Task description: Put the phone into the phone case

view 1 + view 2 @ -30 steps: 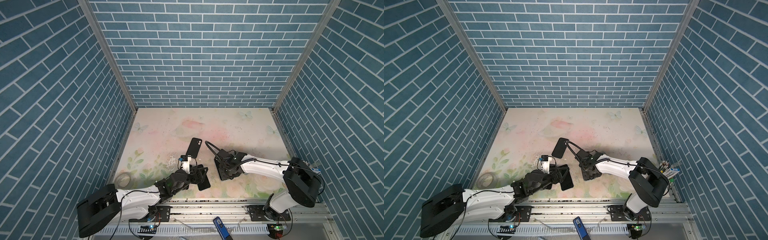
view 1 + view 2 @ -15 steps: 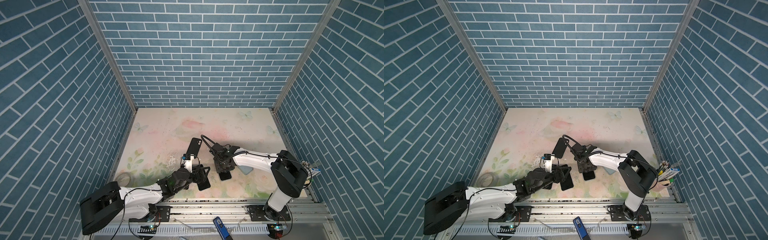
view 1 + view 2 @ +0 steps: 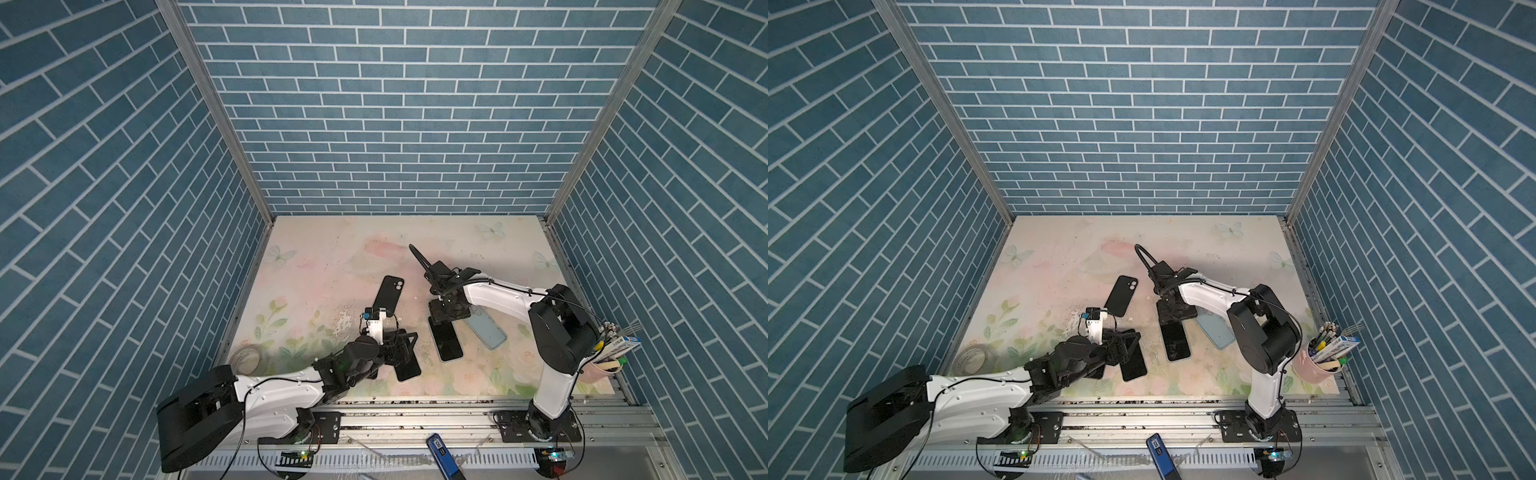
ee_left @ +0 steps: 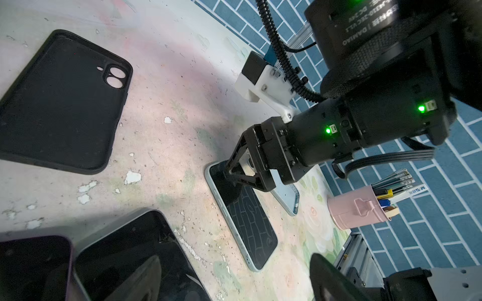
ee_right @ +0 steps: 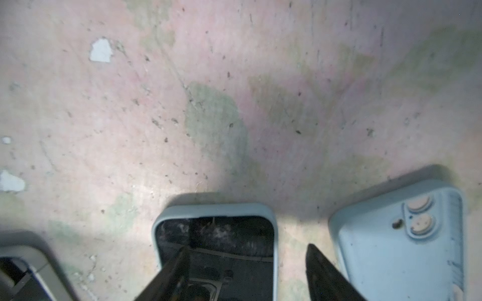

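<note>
The phone (image 3: 446,343) lies flat and screen up right of the bench's middle. It has a pale blue rim and a dark screen that mirrors the brick walls in the left wrist view (image 4: 247,221). The right gripper (image 5: 247,247) stands over its far end with its jaws apart. One finger (image 5: 180,271) hangs over the screen and the other (image 5: 323,273) is out past the phone's side edge, so nothing is clamped. From the left wrist view the gripper looks set down on that end of the phone, hiding it; whether it presses there I cannot tell.

Just beside the phone, on the side away from the middle, a pale blue case (image 5: 399,247) lies with its camera holes showing. The right arm crosses above part of it in both top views.

The black phone case (image 3: 388,296) lies further back and to the left, apart from the phone. It is empty, hollow side up (image 4: 62,104), with worn bare bench (image 3: 332,257) between the two.

Nearer the front, the left gripper (image 3: 407,347) hovers with jaws wide apart above a dark phone (image 3: 406,368). A purple-edged phone (image 4: 34,263) lies close against that one.

A tape roll (image 3: 247,359) sits at the left edge and a pink pen cup (image 3: 1316,365) at the right front corner.
</note>
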`<move>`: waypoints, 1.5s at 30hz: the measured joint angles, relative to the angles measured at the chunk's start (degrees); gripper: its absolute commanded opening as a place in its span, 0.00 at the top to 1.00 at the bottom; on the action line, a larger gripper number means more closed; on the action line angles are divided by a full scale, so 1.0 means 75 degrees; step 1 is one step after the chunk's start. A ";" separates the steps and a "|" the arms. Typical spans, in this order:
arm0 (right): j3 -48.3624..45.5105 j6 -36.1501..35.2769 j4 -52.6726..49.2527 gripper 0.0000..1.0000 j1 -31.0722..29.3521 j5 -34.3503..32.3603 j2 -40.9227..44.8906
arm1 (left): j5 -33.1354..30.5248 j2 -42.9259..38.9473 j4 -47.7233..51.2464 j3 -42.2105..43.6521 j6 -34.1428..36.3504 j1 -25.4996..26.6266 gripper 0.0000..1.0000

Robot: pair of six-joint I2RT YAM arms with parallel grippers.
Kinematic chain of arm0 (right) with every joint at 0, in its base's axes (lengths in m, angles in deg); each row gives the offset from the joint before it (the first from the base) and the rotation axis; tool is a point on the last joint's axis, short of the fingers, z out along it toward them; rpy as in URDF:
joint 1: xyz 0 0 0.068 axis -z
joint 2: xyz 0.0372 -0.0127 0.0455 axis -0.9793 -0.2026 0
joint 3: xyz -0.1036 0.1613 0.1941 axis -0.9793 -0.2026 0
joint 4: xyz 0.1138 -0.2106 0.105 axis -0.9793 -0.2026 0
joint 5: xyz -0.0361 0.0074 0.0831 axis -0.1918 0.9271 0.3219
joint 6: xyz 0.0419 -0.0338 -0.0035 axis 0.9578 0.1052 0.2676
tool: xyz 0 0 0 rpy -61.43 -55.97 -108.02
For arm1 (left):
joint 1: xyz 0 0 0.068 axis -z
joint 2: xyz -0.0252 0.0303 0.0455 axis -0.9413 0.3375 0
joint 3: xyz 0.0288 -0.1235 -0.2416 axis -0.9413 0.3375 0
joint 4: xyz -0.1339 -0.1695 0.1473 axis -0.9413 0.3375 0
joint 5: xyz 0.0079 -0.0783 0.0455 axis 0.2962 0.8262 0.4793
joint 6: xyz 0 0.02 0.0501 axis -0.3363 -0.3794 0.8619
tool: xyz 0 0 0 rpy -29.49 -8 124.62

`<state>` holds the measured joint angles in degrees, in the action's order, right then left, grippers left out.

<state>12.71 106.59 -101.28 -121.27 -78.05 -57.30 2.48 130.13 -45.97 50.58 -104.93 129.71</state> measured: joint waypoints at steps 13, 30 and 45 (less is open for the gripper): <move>-0.0860 0.0329 0.0070 0.04 -0.0886 0.0280 0.1180 | -0.0119 -0.1282 0.2314 -0.0303 -0.0125 0.0044 0.10; -0.2165 0.0842 0.0839 0.09 -0.1070 0.0184 0.1151 | -0.1711 -0.0880 1.2214 -0.6656 0.2550 0.0050 0.00; -0.2197 0.1043 0.1160 0.22 -0.1084 -0.0087 0.1166 | -0.1725 -0.3786 1.2362 -0.5036 0.2888 0.0082 0.01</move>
<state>-3.77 114.42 -92.58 -129.40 -78.71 -48.56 -10.46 101.74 46.74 12.81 -83.27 130.33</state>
